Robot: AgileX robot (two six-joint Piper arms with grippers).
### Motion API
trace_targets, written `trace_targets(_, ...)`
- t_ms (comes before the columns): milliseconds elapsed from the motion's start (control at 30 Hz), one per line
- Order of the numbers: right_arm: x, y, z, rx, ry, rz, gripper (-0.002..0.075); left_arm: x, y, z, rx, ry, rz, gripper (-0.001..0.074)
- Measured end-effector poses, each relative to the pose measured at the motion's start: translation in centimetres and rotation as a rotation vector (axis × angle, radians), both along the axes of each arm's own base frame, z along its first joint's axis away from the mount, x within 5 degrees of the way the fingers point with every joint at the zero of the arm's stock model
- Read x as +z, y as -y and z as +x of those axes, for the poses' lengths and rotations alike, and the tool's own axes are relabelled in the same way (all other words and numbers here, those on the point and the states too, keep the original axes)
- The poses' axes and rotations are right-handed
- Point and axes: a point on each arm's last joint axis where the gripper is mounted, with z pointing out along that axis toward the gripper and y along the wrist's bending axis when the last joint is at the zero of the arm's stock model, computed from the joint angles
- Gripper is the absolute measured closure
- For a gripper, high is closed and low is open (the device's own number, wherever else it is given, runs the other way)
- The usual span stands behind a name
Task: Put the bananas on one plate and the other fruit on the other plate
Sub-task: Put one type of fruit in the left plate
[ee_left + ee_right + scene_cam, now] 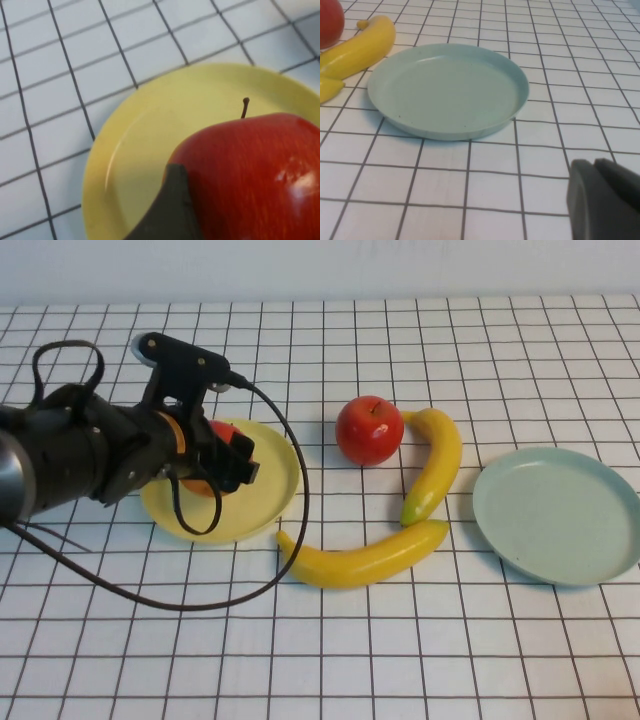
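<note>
High view: a gridded white table point(420, 660) held all the items listed below.
Left gripper point(222, 462): over the yellow plate point(270, 502) on the robot's left, fingers clamped on a red apple point(222, 430).
Held apple: in the left wrist view, the fruit point(250, 170) sat at the plate point(150, 150), stem up, one dark finger point(170, 210) against its side; whether it touched the plate could not be told.
Second apple point(369, 429): on the table near the centre, just beside the yellow plate's far side, stem up.
Upper banana point(437, 462): curved, touching or just beside the second apple.
Lower banana point(365, 558): lying crosswise below it, tips close together.
Mint plate point(560, 515): on the robot's right, bare, near both bananas.
Right gripper point(605, 200): seen only in the right wrist view, near the mint plate point(445, 90); fingers shut on nothing.
</note>
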Motion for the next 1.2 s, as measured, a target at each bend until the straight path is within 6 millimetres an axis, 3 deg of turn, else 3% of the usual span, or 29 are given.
trace_targets(200, 0.0, 0.0, 0.0, 0.000, 0.000, 0.000, 0.0741, -1.6, -1.1, 0.6, 0.027, -0.050, 0.054, 0.0153)
trace_targets(300, 0.0, 0.0, 0.0, 0.000, 0.000, 0.000, 0.0741, -1.6, -2.0, 1.0, 0.049, -0.047, 0.053, 0.0150)
trace_targets(433, 0.0, 0.0, 0.0, 0.000, 0.000, 0.000, 0.0741, -1.5, -2.5, 1.4, 0.060, -0.028, 0.040, 0.0071)
trace_targets(633, 0.0, 0.0, 0.0, 0.000, 0.000, 0.000, 0.0741, -1.0, -2.2, 1.4, 0.041, 0.006, 0.017, 0.0067)
trace_targets(833, 0.0, 0.0, 0.0, 0.000, 0.000, 0.000, 0.0741, 1.2, -2.1, 0.8, 0.031, 0.071, -0.012, 0.0067)
trace_targets(1000, 0.0, 0.0, 0.0, 0.000, 0.000, 0.000, 0.0741, 4.4, -1.9, -0.2, 0.006, 0.171, -0.061, 0.0067)
trace_targets(1200, 0.0, 0.0, 0.0, 0.000, 0.000, 0.000, 0.0741, 6.4, 1.8, -2.0, -0.102, 0.239, -0.145, 0.0067)
